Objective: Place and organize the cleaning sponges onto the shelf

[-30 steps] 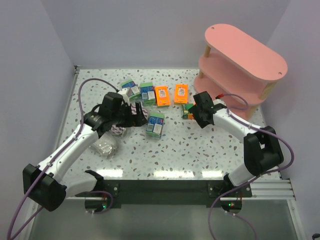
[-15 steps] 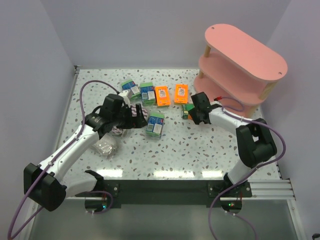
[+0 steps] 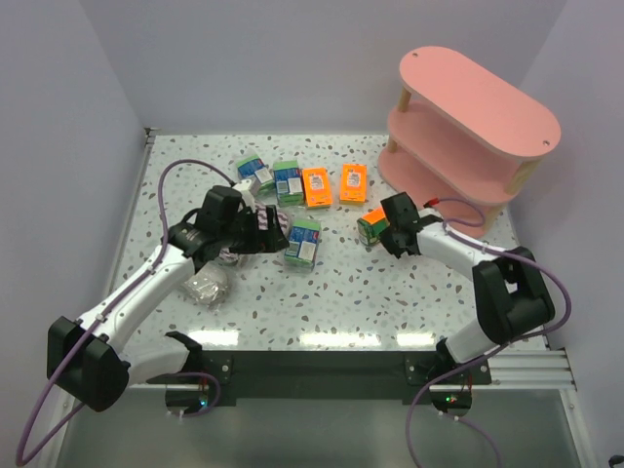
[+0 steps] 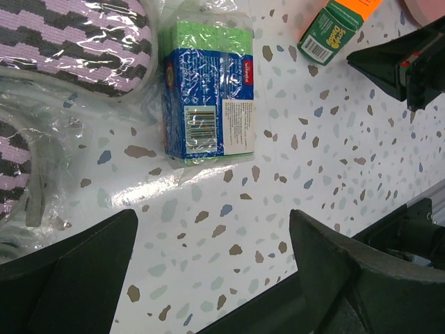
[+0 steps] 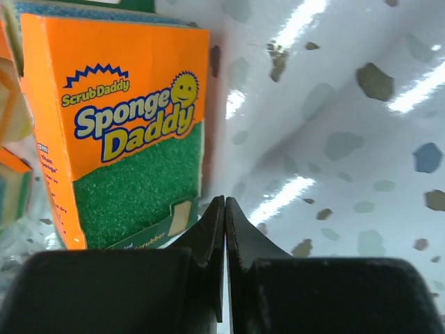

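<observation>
Left gripper: jaws wide apart, hovering over the green-and-blue wrapped sponge pack lying flat on the speckled table.
Right gripper: jaws pressed together, empty, just beside the orange-and-green Sponge Daddy pack.
Tip: open first, then straddle its narrow sides.
Pink three-tier shelf: far right, beyond the packs.

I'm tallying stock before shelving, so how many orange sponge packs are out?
3. The left orange pack and right orange pack lie side by side toward the far side; the Sponge Daddy pack sits nearer, beside the right gripper. Others may be hidden.
</observation>
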Controlling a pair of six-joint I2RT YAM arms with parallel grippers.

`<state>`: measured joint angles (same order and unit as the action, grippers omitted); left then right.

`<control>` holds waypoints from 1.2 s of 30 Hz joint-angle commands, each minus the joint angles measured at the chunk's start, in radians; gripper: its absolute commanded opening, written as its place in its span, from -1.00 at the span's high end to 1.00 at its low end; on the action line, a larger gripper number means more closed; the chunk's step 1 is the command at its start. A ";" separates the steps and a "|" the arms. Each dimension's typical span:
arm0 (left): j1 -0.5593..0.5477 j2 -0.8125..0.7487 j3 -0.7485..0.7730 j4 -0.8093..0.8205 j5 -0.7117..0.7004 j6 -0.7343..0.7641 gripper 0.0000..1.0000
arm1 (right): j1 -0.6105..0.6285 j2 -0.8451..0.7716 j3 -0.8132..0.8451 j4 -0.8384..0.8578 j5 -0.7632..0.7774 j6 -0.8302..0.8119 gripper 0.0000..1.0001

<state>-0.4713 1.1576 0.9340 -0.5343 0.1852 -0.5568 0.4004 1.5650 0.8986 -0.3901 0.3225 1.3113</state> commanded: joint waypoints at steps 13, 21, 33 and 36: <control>0.005 0.011 -0.027 0.080 0.046 -0.002 -0.91 | -0.035 -0.303 -0.067 -0.392 0.030 -0.096 0.89; 0.005 0.037 -0.020 0.103 0.066 -0.003 -0.91 | -0.037 -0.277 0.137 -0.395 -0.022 -0.185 -0.44; 0.005 0.001 -0.003 0.054 0.034 0.005 -0.90 | -0.051 0.093 0.379 -0.328 -0.125 -0.066 -0.87; 0.005 -0.007 -0.004 0.050 0.028 0.005 -0.90 | -0.054 0.151 0.440 -0.364 -0.112 -0.049 -0.88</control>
<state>-0.4713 1.1809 0.9165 -0.4885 0.2268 -0.5571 0.3538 1.6882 1.2575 -0.7288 0.2131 1.2102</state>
